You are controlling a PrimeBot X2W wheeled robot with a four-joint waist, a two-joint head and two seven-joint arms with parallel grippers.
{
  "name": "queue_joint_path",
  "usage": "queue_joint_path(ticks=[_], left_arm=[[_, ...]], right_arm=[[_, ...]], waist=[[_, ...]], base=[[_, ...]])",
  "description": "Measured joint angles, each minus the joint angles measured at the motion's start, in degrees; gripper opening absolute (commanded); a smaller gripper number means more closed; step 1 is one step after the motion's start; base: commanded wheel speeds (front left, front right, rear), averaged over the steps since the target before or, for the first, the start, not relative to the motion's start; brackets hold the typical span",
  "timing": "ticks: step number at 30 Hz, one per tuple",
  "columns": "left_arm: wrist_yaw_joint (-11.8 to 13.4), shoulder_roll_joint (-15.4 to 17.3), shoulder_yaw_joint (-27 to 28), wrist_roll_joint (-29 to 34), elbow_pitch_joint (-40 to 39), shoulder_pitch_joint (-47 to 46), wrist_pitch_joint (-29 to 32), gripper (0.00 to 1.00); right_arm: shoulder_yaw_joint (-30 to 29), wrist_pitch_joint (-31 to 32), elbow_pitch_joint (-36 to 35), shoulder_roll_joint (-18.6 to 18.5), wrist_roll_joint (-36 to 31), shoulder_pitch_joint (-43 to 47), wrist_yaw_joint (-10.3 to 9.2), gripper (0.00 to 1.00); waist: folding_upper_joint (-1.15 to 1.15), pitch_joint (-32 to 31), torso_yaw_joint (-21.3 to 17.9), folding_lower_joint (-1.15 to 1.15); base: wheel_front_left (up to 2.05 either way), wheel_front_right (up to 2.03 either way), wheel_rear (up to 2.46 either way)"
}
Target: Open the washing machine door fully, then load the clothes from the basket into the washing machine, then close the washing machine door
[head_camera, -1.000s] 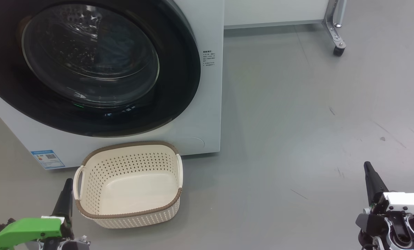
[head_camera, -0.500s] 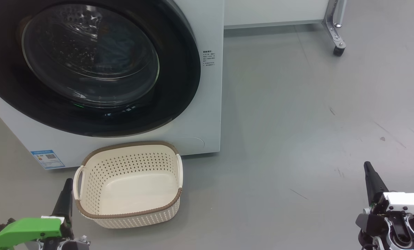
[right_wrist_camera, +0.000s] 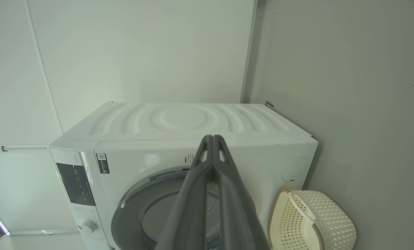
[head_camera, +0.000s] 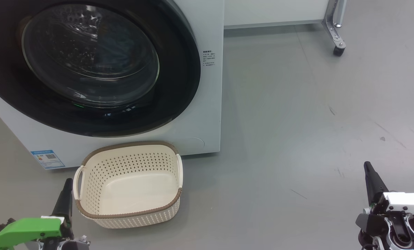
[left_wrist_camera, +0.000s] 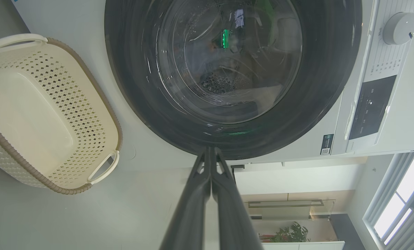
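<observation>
Evidently the job sits at its closing step, or just past it. The washing machine door (head_camera: 89, 66) lies flat against the front of the washing machine (head_camera: 208, 104), its black rim flush all round with no gap showing. The basket (head_camera: 130, 144) stands on the floor (head_camera: 297, 121) just in front of the machine, below the door, with only its bare cream bottom showing inside. The clothes are not in the basket. The drum behind the glass is dark and full of reflections, so I cannot say for certain that they lie inside, though an empty basket before a shut door points that way. The left tool (head_camera: 68, 184) hangs low just to the left of the basket, near its white handle but apart from it, its two dark fingers pressed together on nothing. The right tool (head_camera: 367, 168) is well apart over bare floor, likewise pressed together and carrying nothing. The next move probably calls for little handling: at most a light press of closed fingertips on the door's rim to prove the latch has caught. After that, both arms should hold clear of the basket.
</observation>
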Motion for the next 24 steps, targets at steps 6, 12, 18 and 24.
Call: queue_joint_path(ticks=[6, 12, 18, 24], left_arm=[[0.0, -0.01, 0.01, 0.0, -0.01, 0.0, 0.01, 0.0], [0.0, -0.01, 0.03, 0.0, -0.02, 0.0, 0.01, 0.0], [0.0, -0.02, 0.07, 0.01, -0.03, 0.0, 0.18, 0.0], [0.0, -0.02, 0.08, 0.01, -0.03, 0.0, 0.18, 0.0]], right_arm=[[0.0, 0.0, -0.01, 0.0, 0.0, 0.0, 0.0, 0.0], [0.01, 0.0, -0.01, 0.0, 0.0, 0.0, 0.0, 0.0], [0.01, 0.0, -0.01, 0.0, 0.0, 0.0, 0.0, 0.0], [0.01, 0.0, -0.01, 0.0, 0.0, 0.0, 0.0, 0.0]], waist=[[0.0, 0.0, 0.0, 0.0], [0.0, 0.0, 0.0, 0.0], [0.0, 0.0, 0.0, 0.0], [0.0, 0.0, 0.0, 0.0]], base=[[0.0, 0.0, 0.0], [0.0, 0.0, 0.0], [0.0, 0.0, 0.0], [0.0, 0.0, 0.0]])
